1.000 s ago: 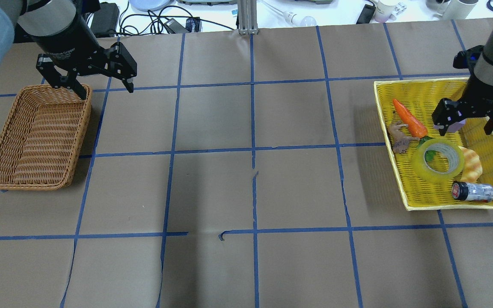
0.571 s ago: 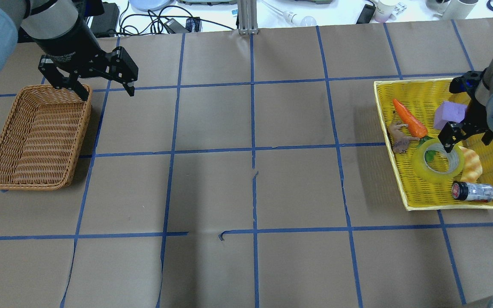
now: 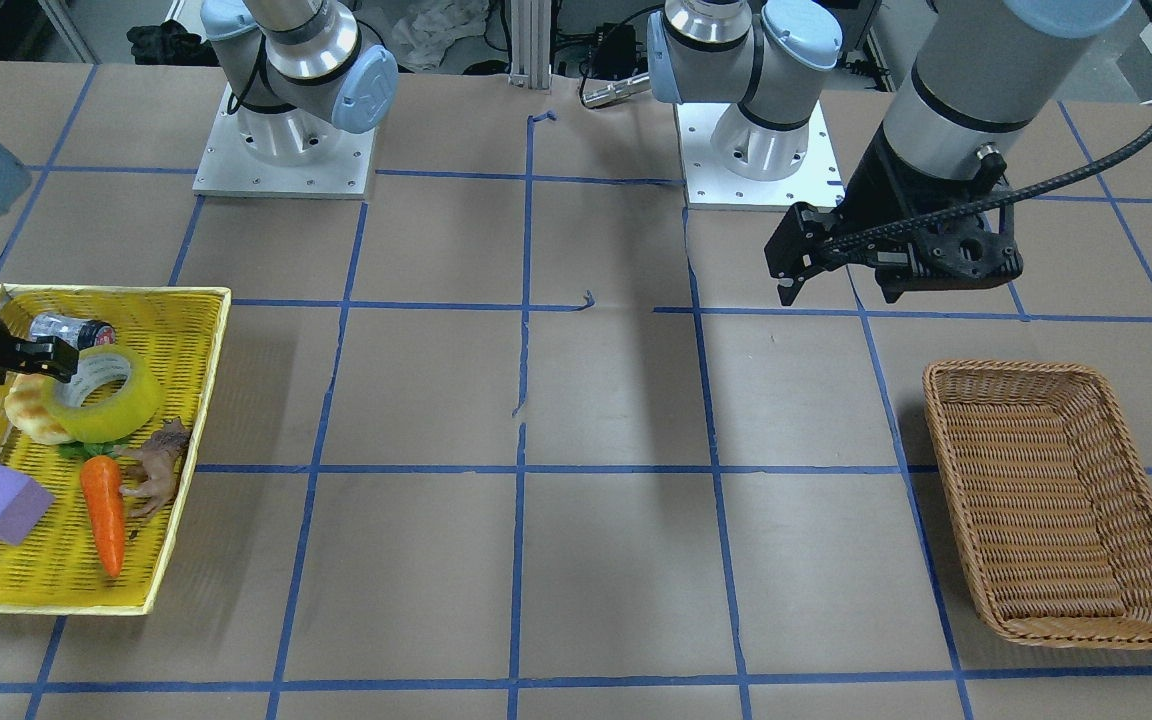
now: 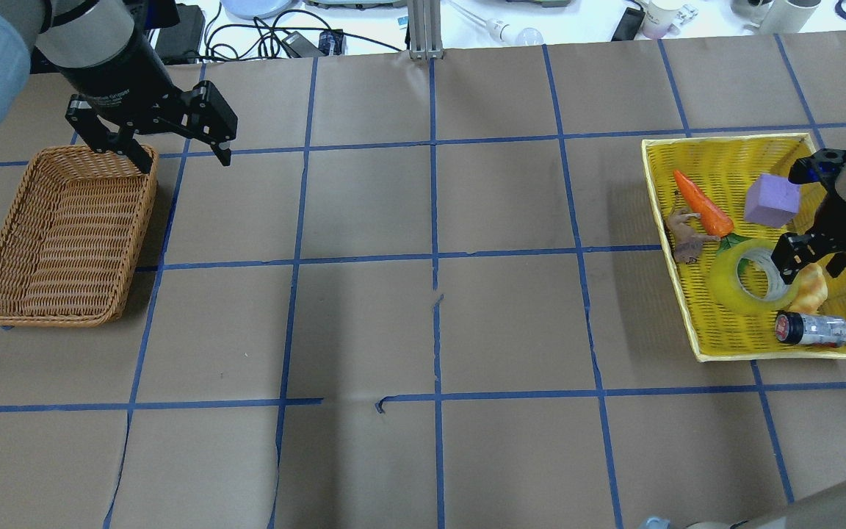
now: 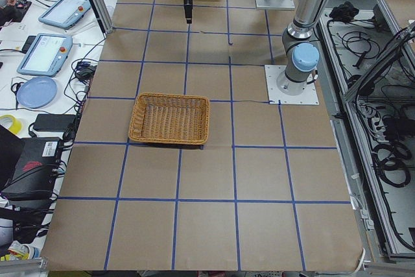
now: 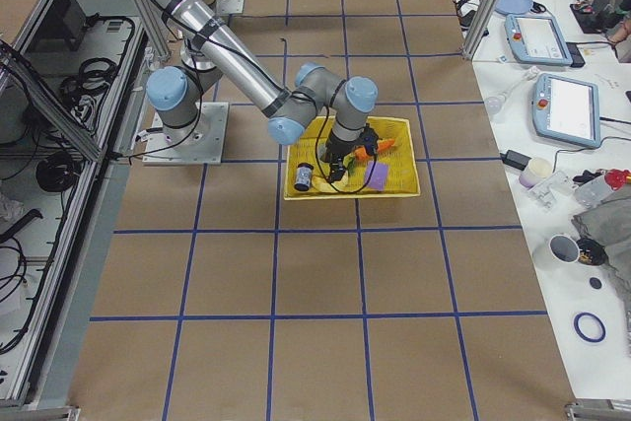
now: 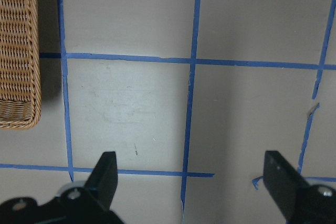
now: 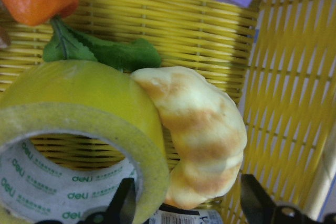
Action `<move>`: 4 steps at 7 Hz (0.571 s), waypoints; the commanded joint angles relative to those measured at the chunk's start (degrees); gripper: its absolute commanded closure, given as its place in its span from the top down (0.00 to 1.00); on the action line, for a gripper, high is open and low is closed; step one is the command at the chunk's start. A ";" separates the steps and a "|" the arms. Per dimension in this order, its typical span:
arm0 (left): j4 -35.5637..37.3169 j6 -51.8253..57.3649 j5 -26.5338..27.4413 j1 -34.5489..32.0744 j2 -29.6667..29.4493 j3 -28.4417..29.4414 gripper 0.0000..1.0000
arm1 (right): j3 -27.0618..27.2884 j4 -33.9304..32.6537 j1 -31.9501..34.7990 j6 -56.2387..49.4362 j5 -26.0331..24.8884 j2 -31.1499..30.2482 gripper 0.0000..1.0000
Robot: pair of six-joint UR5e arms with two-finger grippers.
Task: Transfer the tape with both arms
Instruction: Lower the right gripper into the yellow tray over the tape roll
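Observation:
The tape (image 4: 725, 285) is a yellow-green roll lying flat in the yellow tray (image 4: 724, 158), between a carrot and a croissant toy. It also shows in the front view (image 3: 131, 405) and fills the right wrist view (image 8: 79, 87). My right gripper (image 4: 825, 263) is open and low over the tray. In the right wrist view (image 8: 189, 203) one finger sits in the roll's hole and the other beyond the croissant (image 8: 199, 129). It holds nothing. My left gripper (image 4: 177, 156) is open and empty, above the table beside the wicker basket (image 4: 136, 242).
The tray also holds a carrot (image 4: 702, 203), a purple block (image 4: 772, 200), a brown toy figure (image 4: 686, 235) and a small can (image 4: 811, 329). The wicker basket (image 3: 1056, 500) holds nothing. Brown paper with blue tape lines covers the table between the two containers.
My right gripper has moved from over the purple block toward the robot and down onto the tape's right side. The purple block is uncovered now. The left arm has barely moved.

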 commanded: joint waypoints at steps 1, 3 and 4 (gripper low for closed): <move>0.00 -0.24 -0.01 0.08 -0.03 -0.06 1.00 | 0.28 0.07 -0.12 0.25 3.10 0.10 0.78; 0.00 -0.33 -0.10 -0.01 -0.03 -0.06 1.00 | -0.85 0.33 0.14 0.16 3.10 -0.52 1.00; 0.00 -0.42 -0.10 0.08 -0.03 -0.06 1.00 | -0.69 -0.02 0.15 -0.36 3.19 -0.08 1.00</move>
